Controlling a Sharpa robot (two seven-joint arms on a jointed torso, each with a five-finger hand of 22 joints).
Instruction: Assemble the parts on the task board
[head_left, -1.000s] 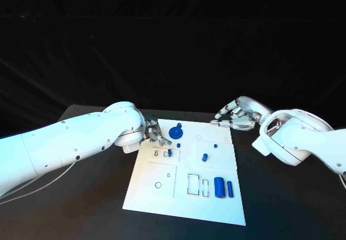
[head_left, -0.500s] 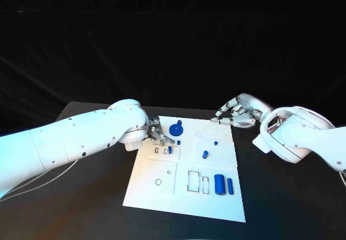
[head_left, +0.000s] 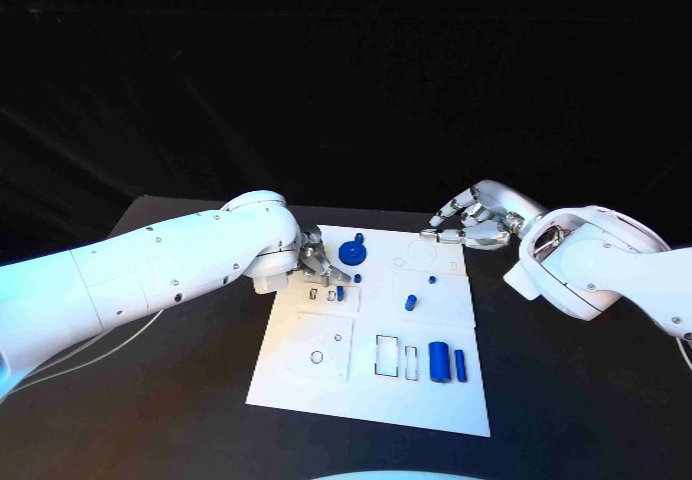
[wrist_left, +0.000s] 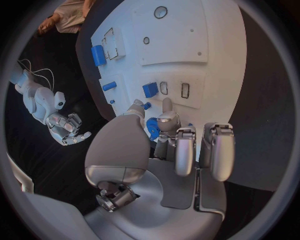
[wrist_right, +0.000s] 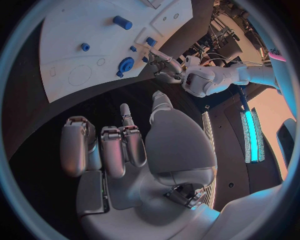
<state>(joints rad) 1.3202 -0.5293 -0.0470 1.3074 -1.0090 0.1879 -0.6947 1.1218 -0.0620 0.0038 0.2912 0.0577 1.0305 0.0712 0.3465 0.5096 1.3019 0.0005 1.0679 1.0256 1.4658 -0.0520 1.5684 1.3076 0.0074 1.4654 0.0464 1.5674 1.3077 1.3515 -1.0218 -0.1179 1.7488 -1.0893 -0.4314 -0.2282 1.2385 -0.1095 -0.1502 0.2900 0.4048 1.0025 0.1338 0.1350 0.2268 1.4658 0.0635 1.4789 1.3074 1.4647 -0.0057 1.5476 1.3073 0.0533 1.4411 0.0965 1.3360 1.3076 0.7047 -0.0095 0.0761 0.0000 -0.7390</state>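
Observation:
The white task board (head_left: 310, 385) lies mid-table. A blue round part (head_left: 355, 252) stands near its far left corner, with a small blue block (head_left: 339, 293) and a blue peg (head_left: 410, 301) further in. Two blue cylinders (head_left: 449, 364) lie near the front right. My left hand (head_left: 320, 264) hovers at the board's left edge beside the round part. In the left wrist view the round part (wrist_left: 152, 129) shows in the gap between thumb and finger of that hand (wrist_left: 169, 145), and nothing is plainly gripped. My right hand (head_left: 470, 226) hangs past the far right corner, fingers loosely apart and holding nothing.
The black table (head_left: 173, 400) runs wide on both sides of the board. Several outlined slots (head_left: 387, 355) and a small ring mark (head_left: 316, 357) sit on the board's near half. My left forearm (head_left: 159, 270) stretches over the table's left side.
The whole picture has shifted slightly. My left arm has barely moved while its hand stays beside the round part. The right hand has barely moved.

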